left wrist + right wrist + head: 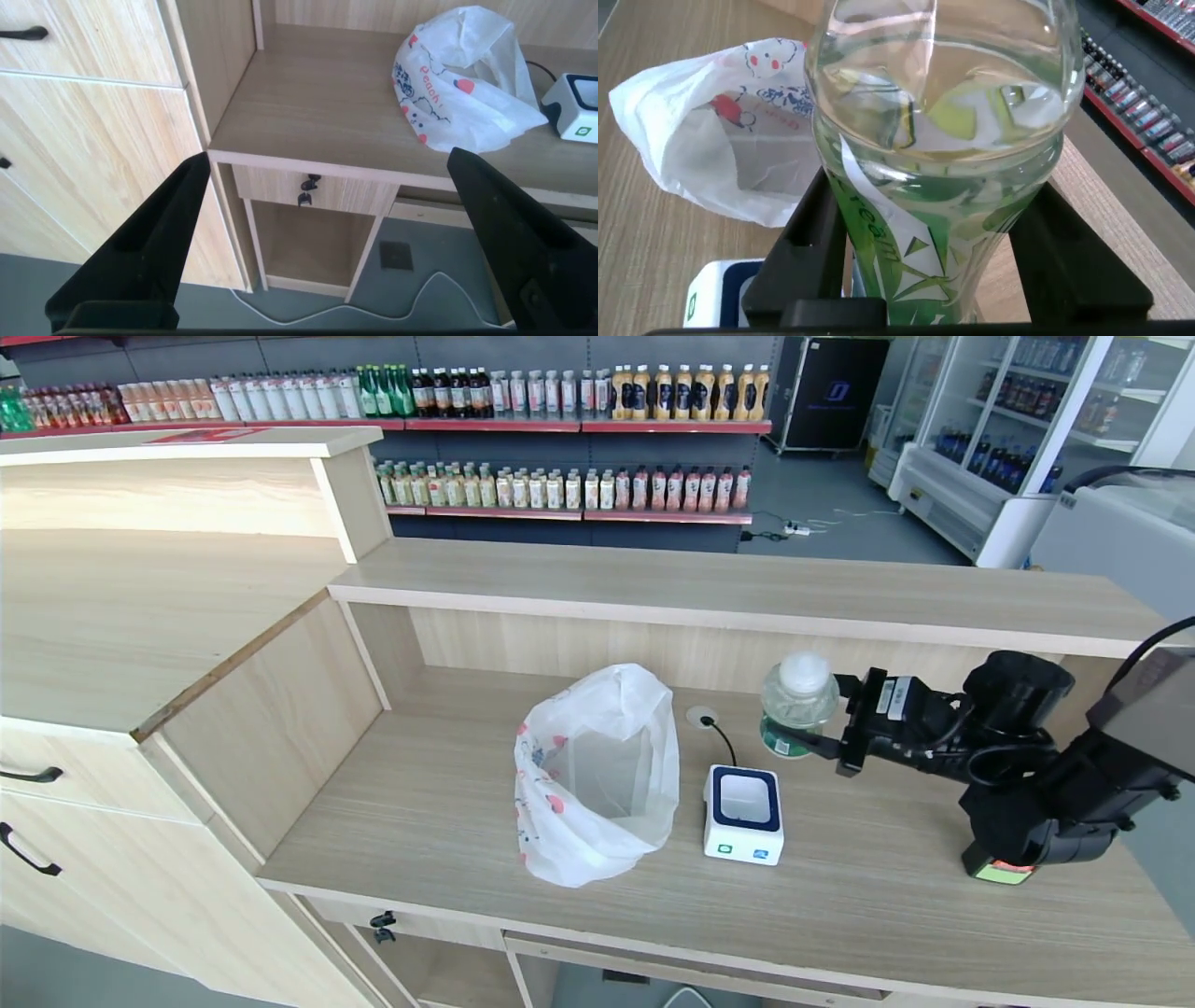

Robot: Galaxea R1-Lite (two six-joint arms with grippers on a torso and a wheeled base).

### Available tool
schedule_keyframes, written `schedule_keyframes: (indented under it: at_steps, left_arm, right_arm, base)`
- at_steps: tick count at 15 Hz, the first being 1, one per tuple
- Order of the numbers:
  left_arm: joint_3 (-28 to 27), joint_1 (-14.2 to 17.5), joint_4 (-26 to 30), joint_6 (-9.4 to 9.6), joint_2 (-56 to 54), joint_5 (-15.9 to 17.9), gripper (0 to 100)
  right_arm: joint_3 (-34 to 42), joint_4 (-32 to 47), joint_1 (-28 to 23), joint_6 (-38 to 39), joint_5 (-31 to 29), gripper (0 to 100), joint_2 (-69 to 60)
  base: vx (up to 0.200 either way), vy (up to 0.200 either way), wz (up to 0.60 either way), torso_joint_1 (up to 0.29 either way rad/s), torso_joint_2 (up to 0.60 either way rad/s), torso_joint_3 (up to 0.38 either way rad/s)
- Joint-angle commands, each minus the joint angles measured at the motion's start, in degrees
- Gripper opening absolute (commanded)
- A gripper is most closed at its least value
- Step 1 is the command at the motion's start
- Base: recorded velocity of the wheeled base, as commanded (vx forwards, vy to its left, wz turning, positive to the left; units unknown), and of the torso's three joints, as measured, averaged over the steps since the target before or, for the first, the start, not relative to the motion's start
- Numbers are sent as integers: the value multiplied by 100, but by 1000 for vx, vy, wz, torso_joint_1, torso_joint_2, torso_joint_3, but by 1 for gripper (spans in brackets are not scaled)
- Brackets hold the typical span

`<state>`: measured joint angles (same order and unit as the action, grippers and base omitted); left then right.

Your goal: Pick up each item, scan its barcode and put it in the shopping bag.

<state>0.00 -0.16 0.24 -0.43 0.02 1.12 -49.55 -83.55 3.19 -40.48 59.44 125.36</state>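
Bottle (796,705) upright, clamped between right fingers (810,744), near scanner (743,812)

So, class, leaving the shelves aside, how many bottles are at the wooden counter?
1: a clear bottle in the right claw, behind the scanner, to the right of the shopping bag. The bag's folds could hide another.

Head camera is looking down on the light wooden counter (448,821). Left wrist camera is hanging low off its front left corner. Right wrist camera is crowding a clear green-labelled bottle (943,140). All are catching the white plastic shopping bag (597,775).
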Motion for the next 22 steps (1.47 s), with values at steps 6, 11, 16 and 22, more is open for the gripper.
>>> schedule_keyframes:
  at_steps: [6,11,16,22]
  left_arm:
    - [0,-2,2,-1,6,2,100]
    - [0,-2,2,-1,6,2,100]
    - [0,-2,2,-1,6,2,100]
    - [0,-2,-7,-1,6,2,100]
  right_arm:
    - [-388,-548,-3,-30,771,0,745]
    - [-423,-548,6,-12,832,0,797]
    - [-423,-513,59,41,867,0,824]
    - [-450,-513,67,76,911,0,885]
  base:
    - [0,0,0,0,0,0]
    - [0,0,0,0,0,0]
    - [0,0,0,0,0,0]
    - [0,0,0,0,0,0]
